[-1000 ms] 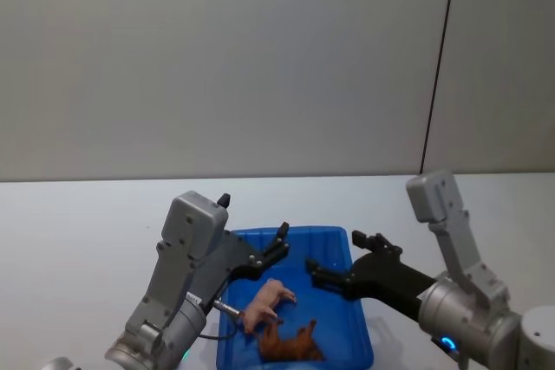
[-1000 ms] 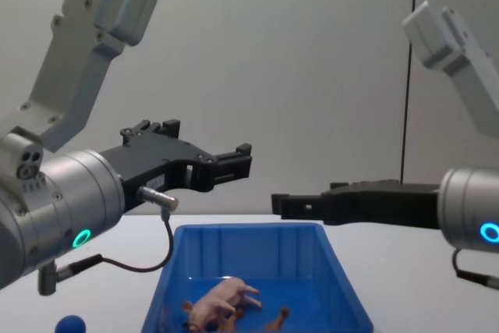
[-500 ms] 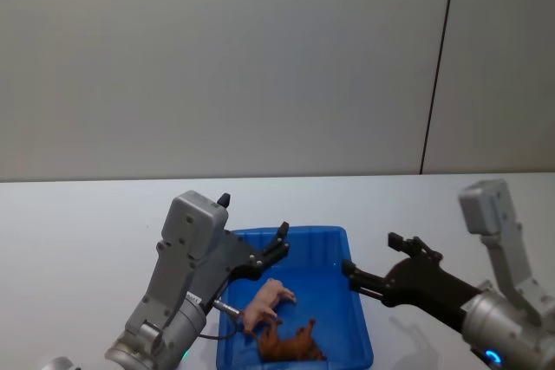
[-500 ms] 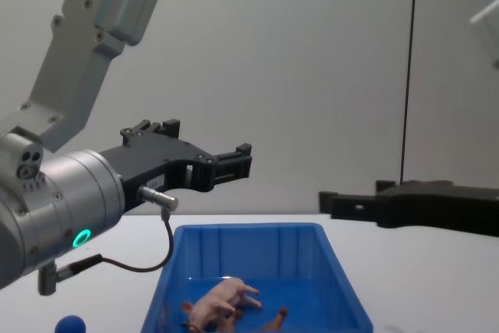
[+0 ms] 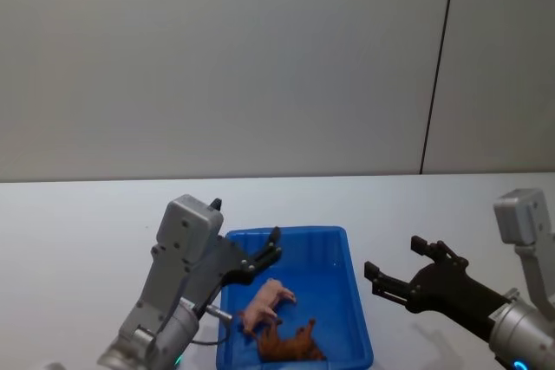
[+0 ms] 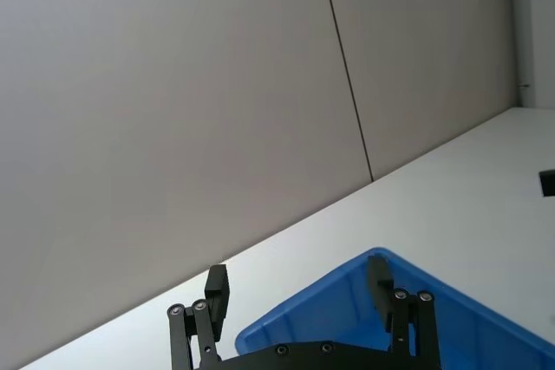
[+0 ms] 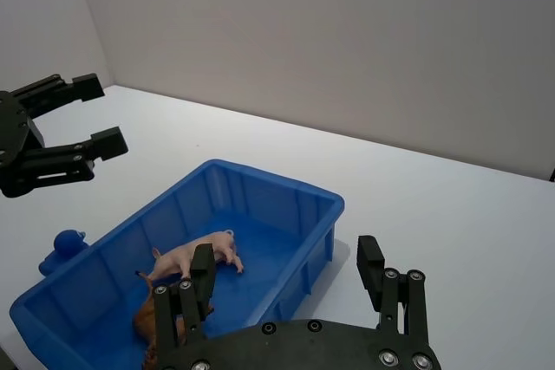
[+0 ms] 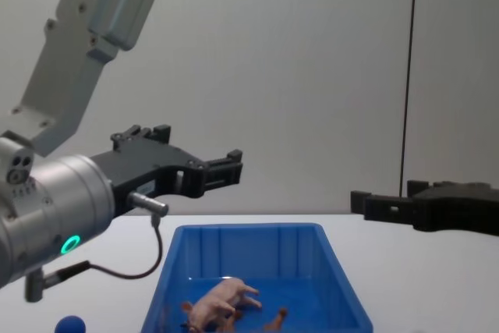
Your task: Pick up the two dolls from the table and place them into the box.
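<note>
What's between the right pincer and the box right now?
Only bare table: the head view shows the open right pincer hanging just right of the box.

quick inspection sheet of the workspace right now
surface: white table, plain
job's things: pink pig and brown doll lie close together inside the blue box
clutter: small blue rubber duck on the table left of the box
end effectors: left end effector open, empty, above the box's left side; right end effector open, empty, right of the box
cables: grey cable loops below the left wrist
surroundings: grey wall with a dark vertical seam
</note>
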`<action>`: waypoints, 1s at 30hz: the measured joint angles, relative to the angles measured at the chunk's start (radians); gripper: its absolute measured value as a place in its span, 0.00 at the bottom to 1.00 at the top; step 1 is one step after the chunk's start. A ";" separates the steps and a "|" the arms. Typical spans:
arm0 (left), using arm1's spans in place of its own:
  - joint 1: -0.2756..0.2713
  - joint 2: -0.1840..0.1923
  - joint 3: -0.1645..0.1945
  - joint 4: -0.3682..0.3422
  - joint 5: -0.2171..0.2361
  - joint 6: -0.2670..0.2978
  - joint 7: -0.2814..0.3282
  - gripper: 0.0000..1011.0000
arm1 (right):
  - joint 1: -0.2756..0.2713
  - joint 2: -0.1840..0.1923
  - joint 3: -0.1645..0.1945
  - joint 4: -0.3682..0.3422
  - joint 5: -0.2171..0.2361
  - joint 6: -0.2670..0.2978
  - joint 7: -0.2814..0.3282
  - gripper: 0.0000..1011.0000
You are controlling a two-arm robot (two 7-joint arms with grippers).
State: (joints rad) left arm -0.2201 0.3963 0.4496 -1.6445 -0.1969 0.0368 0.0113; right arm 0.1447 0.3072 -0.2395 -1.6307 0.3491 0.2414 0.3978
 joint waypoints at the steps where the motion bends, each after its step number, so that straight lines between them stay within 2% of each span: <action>1: 0.007 0.005 -0.002 -0.007 0.000 0.007 0.009 0.99 | -0.001 0.002 0.001 -0.001 0.001 -0.001 0.000 0.99; 7: 0.040 0.028 -0.009 -0.040 -0.011 0.044 0.055 0.99 | -0.010 0.010 0.005 -0.006 0.009 -0.007 0.000 0.99; 13: 0.103 0.067 -0.019 -0.089 -0.055 0.095 0.140 0.99 | -0.015 0.015 0.008 -0.010 0.013 -0.011 0.000 0.99; 20: 0.169 0.102 -0.026 -0.118 -0.108 0.124 0.215 0.99 | -0.018 0.018 0.010 -0.012 0.017 -0.014 0.000 0.99; 30: 0.226 0.124 -0.031 -0.114 -0.155 0.134 0.256 0.99 | -0.021 0.021 0.012 -0.014 0.019 -0.016 0.000 0.99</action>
State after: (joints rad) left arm 0.0056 0.5207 0.4185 -1.7581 -0.3522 0.1703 0.2669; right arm 0.1239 0.3281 -0.2276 -1.6445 0.3684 0.2255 0.3977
